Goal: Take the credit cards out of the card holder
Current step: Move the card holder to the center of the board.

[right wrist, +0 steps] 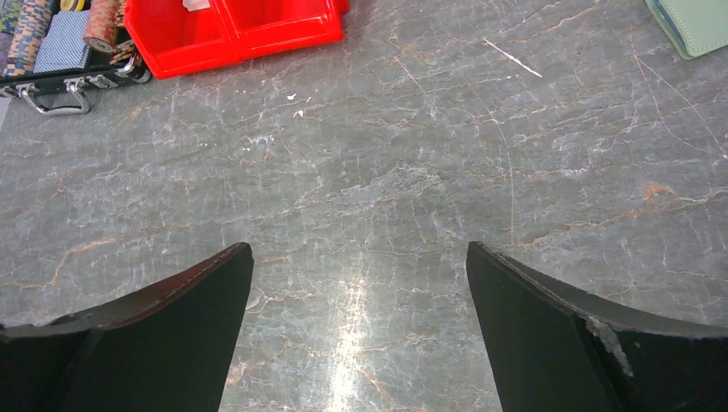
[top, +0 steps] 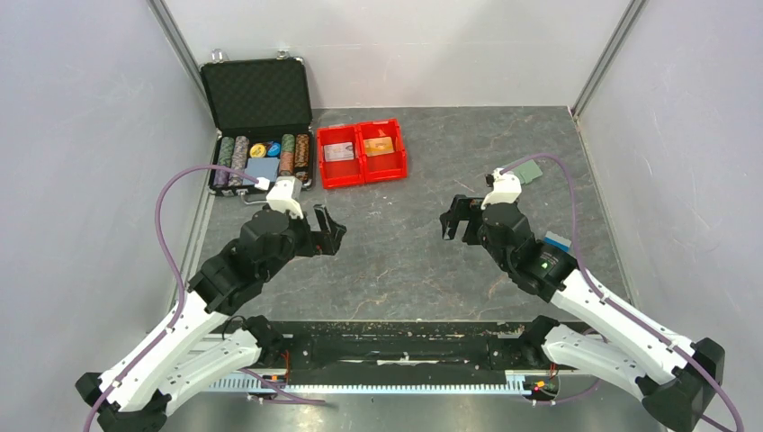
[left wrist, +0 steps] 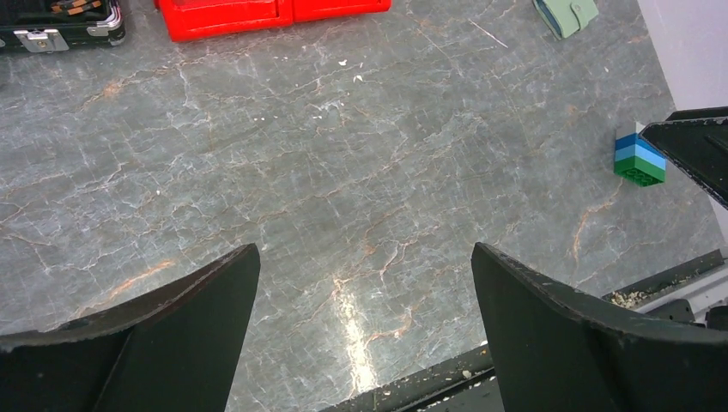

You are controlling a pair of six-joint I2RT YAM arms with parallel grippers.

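I see a grey marbled table point(top: 405, 261) between white walls. The red bin point(top: 360, 178) holds a whitish card point(top: 338, 151) in its left compartment and an orange card point(top: 379, 146) in its right; the black case point(top: 256, 94) holds poker chips point(top: 234, 157). The left gripper point(top: 331, 229) and right gripper point(top: 453, 220) gape wide, gripping nothing. The card holder point(top: 526, 170) lies folded far right, past the right wrist, a toy block point(top: 558, 241) nearer.

marbled table point(top: 396, 252) bears chip case point(top: 256, 94), red bin point(top: 360, 176), card holder point(top: 531, 173), bricks point(left wrist: 639, 160).

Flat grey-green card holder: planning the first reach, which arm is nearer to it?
Right. The right arm sits just in front of the flat grey-green card holder; the left arm is far to its left.
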